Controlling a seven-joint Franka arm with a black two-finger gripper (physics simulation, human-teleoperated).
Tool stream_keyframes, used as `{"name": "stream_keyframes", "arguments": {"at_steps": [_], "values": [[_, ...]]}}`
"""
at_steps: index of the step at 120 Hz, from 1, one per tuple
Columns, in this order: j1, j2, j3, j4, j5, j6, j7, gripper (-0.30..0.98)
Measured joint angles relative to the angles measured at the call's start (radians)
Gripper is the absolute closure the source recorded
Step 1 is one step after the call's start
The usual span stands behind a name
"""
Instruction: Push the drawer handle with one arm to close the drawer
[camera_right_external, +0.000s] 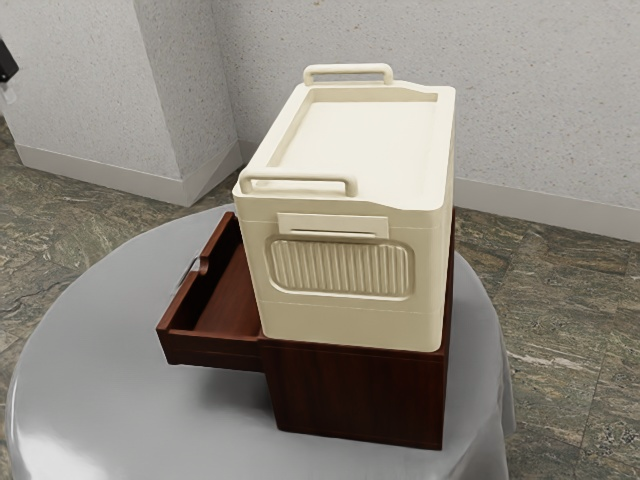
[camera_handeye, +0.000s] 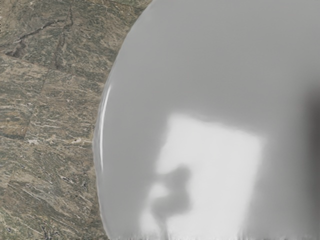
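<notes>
Pincer at the exterior view's left edge, open or closed I cannot tell, probably placed on that side so it can push the handle inward; the drawer juts left from its cabinet

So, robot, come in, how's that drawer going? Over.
Arm at exterior view's left edge, off the drawer. Drawer open, handle untouched. Box on cabinet, seemingly not blocking. Over.

Brown drawer cabinet on round grey table
</notes>
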Motion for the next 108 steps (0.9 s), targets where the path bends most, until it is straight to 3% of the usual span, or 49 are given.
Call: {"name": "stream_keyframes", "arguments": {"at_steps": [22, 28, 47, 56, 63, 72, 80, 91, 108], "values": [[0.047, -0.007, -0.003, 0.012, -0.012, -0.014, 0.003, 0.02], [0.034, -0.040, -0.012, 0.144, -0.006, -0.043, 0.002, 0.02], [-0.276, -0.058, -0.012, 0.265, 0.004, -0.121, -0.001, 0.02], [-0.324, -0.064, -0.015, 0.250, 0.006, -0.140, -0.002, 0.02], [-0.342, -0.113, -0.015, 0.138, 0.004, -0.137, -0.004, 0.02], [-0.284, -0.317, -0.060, -0.183, 0.034, -0.087, -0.008, 0.02], [-0.148, -0.533, -0.167, -0.532, 0.095, 0.011, -0.014, 0.02], [-0.099, -0.740, -0.159, -0.876, 0.231, 0.117, -0.022, 0.02], [-0.067, -0.853, -0.076, -1.019, 0.353, 0.161, -0.011, 0.02]]}}
